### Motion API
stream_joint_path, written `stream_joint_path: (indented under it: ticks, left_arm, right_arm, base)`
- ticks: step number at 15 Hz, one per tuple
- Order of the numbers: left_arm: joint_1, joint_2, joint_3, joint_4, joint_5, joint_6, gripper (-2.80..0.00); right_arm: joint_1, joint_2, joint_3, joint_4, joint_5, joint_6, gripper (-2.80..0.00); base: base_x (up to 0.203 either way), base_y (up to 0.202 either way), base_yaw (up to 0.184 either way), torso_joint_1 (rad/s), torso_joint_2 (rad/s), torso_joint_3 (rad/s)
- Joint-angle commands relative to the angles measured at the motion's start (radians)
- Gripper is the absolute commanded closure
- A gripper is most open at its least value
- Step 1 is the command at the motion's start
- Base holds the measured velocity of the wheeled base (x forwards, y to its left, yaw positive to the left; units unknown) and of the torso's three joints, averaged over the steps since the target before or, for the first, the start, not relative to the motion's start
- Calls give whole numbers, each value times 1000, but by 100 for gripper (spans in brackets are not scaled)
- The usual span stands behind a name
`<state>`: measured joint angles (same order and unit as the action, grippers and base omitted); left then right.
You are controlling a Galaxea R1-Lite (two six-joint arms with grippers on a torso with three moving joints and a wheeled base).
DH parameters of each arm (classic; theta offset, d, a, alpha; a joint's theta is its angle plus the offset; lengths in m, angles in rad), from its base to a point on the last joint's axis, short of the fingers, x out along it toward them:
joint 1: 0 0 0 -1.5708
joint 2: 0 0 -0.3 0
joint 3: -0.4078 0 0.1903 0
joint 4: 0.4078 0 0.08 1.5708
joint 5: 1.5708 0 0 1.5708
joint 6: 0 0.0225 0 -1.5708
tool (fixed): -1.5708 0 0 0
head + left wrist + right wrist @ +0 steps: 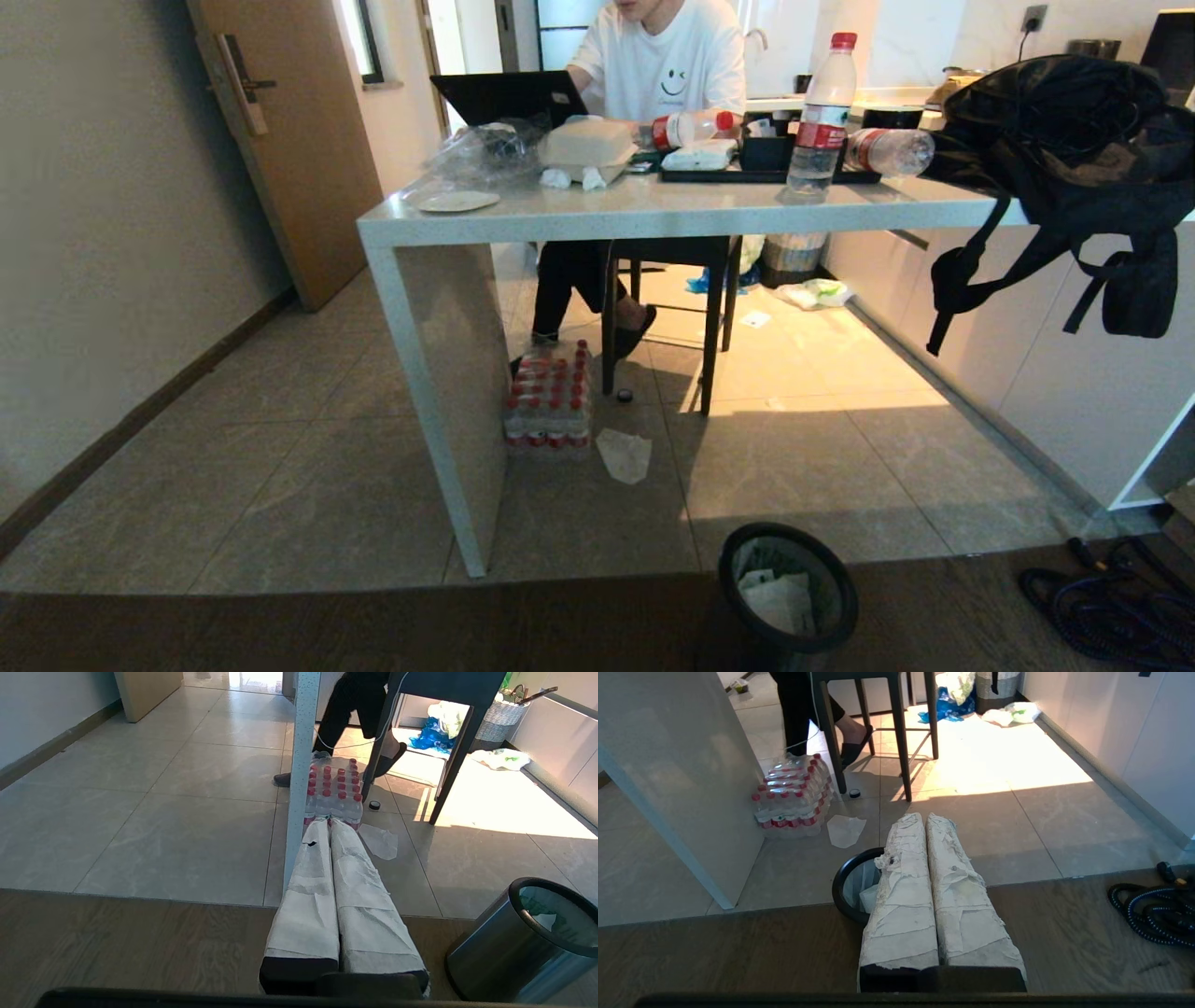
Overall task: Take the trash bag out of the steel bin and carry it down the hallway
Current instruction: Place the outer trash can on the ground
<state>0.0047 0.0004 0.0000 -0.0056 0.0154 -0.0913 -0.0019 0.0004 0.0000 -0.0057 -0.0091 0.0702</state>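
Observation:
The steel bin (780, 529) stands on the wood floor strip just in front of me, with a black rim and a grey metal wall (495, 952). Inside it lies the trash bag (780, 597), thin whitish plastic with green print, crumpled below the rim (864, 882). My left gripper (328, 821) is shut and empty, its tape-wrapped fingers pointing at the table leg, with the bin off to its right. My right gripper (924, 817) is also shut and empty, and its fingers cover the right part of the bin (838, 886). Neither arm shows in the head view. The hallway is out of view.
A white table (560, 219) stands ahead with a person seated behind it on a dark chair (714, 308). A pack of water bottles (549, 401) and a white scrap (624, 455) lie on the tiles. A black cable coil (1111, 607) lies right, and a brown door (289, 140) stands left.

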Motion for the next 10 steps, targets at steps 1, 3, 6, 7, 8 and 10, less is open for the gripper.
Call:
stream_joint_path:
  ticks: [1,3,6,7,8,10]
  left_arm:
    - [0,0,0,-1,1,-1,0]
    - [0,0,0,-1,3,-4,0]
    - [1,0,0,-2,3,1,0]
    - [0,0,0,-2,2,2,0]
    - [0,0,0,-2,0,2,0]
    - [0,0,0,-2,0,1,0]
  right_arm:
    - [0,-2,0,0,0,0,0]
    - [0,-2,0,0,0,0,0]
    - [0,-2,0,0,0,0,0]
    - [0,-2,0,0,0,0,0]
    - [0,-2,0,0,0,-1,0]
    - [0,-2,0,0,0,-1,0]
  base:
    - [0,0,0,0,0,0]
    - [0,0,0,0,0,0]
    - [0,0,0,2,1,-105]
    - [0,0,0,2,3,-163]
    - [0,0,0,4,2,-195]
    - [0,0,0,3,3,-194]
